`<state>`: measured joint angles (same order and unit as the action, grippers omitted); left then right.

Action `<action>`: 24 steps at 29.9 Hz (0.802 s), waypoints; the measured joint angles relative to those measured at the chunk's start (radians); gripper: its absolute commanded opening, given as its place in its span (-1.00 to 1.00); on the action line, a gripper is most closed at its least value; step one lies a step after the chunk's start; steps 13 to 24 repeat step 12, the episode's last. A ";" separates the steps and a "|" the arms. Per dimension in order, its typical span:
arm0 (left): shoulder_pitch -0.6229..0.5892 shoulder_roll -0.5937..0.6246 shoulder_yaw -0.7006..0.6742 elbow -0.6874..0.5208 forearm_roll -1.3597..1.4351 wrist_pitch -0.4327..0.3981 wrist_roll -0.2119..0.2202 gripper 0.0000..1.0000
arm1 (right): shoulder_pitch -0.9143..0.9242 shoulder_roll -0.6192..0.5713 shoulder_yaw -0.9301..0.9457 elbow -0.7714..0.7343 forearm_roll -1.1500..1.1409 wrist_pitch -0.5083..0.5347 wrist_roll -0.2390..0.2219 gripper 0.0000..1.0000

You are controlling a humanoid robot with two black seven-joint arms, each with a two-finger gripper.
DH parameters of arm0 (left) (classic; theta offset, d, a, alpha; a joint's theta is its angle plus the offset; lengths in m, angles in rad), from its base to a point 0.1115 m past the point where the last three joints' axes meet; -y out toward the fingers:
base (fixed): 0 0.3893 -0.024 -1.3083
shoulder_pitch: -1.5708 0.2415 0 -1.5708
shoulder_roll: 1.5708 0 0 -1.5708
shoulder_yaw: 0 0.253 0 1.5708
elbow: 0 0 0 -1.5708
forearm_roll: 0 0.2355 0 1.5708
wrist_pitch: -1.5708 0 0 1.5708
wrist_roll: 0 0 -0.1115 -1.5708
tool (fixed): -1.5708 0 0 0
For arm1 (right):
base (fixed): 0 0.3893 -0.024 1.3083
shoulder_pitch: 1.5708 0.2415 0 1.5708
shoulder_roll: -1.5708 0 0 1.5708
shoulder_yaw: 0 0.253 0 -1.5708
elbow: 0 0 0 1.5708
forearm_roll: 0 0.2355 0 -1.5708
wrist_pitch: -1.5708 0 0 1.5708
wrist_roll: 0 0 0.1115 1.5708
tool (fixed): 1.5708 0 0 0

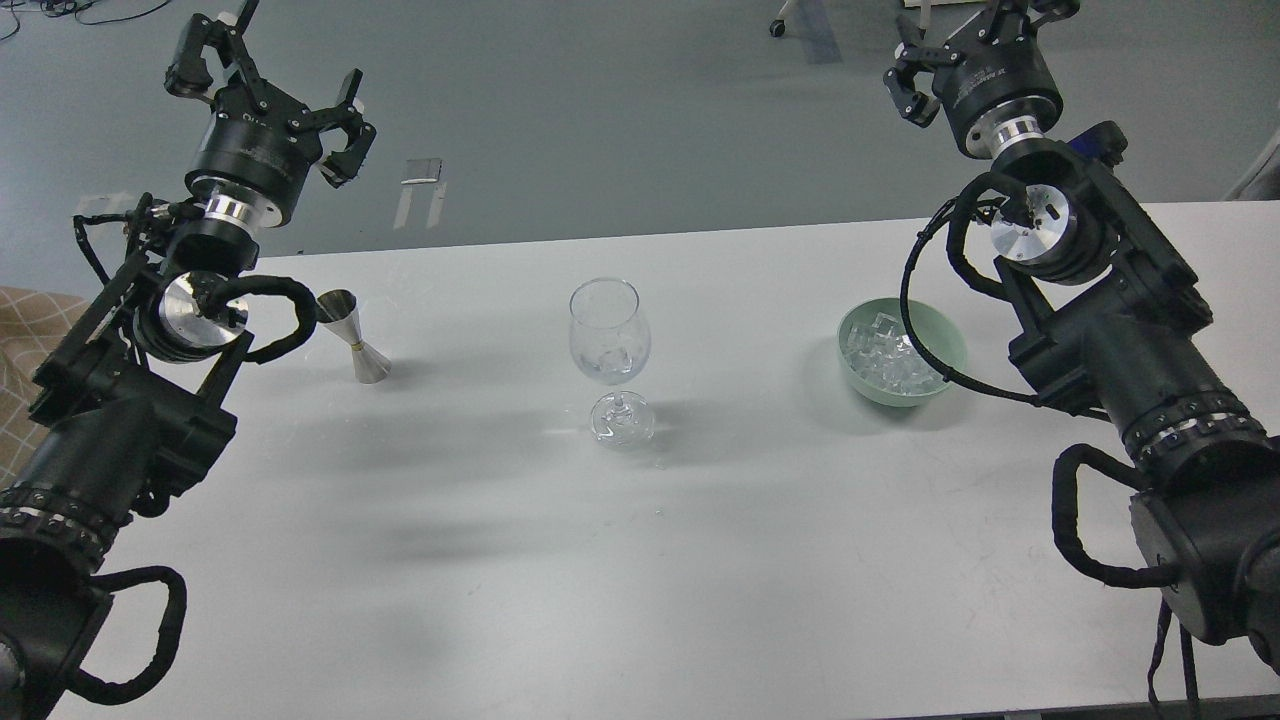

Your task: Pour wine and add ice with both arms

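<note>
A tall clear stemmed wine glass (610, 340) stands upright at the middle of the white table (640, 560). The ice (888, 356), a heap of small clear cubes, lies in a pale green bowl (948, 340) to the right of the glass. My left gripper (270, 85) is open and empty, raised high beyond the table's far left edge. My right gripper (965, 40) is open and empty, raised high behind the bowl and partly cut off by the top of the view. Whether the glass holds anything is too hard to tell.
A small steel jigger (352, 335) stands at the far left of the table, close to my left arm's elbow. A black cable from my right arm loops over the bowl's right rim. Grey floor lies beyond the table's far edge.
</note>
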<state>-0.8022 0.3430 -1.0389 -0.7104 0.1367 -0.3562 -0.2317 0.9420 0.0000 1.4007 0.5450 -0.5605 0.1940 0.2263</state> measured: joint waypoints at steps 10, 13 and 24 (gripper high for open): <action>-0.002 0.002 -0.016 0.002 -0.003 0.002 0.001 0.96 | -0.004 0.000 -0.003 0.023 0.001 0.001 0.014 1.00; -0.002 0.002 -0.019 0.002 -0.008 0.004 0.002 0.96 | -0.005 0.000 -0.002 0.024 0.001 0.000 0.016 1.00; -0.002 0.002 -0.019 0.002 -0.008 0.004 0.002 0.96 | -0.005 0.000 -0.002 0.024 0.001 0.000 0.016 1.00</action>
